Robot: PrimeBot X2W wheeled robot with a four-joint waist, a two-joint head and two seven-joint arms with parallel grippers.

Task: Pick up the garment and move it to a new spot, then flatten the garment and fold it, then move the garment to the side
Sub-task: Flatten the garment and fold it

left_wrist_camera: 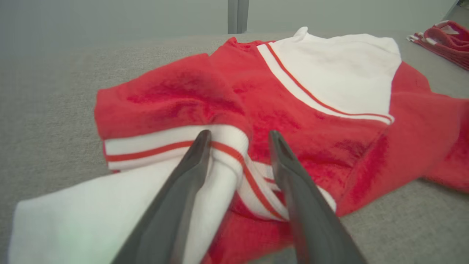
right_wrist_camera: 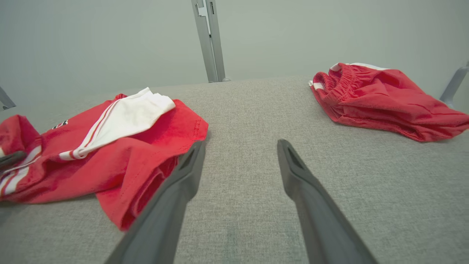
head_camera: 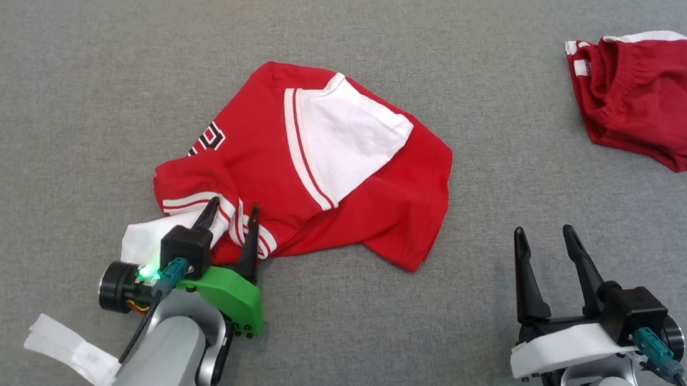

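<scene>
**Step in hand:** the garment (head_camera: 320, 172) lies crumpled at the centre of the grey surface (head_camera: 75, 98), so the flattening is judged not yet done.

**Left gripper** (head_camera: 234, 204) – set at the garment's 7 o'clock edge. The fingers are parted astride the striped cuff (left_wrist_camera: 154, 145), and no pinch on the cloth is seen.

**Right gripper** (head_camera: 544, 230) – held at the garment's 4 o'clock, well apart from it, jaws spread wide and nothing held.

**Next move, as judged:** two edges are to be taken, one by each gripper, and drawn apart until the cloth is spread flat; the folded-over white sleeve is to be freed first.

**Count:** garment, one; red shorts (head_camera: 648, 102), one, at 2 o'clock; grippers, two.
</scene>
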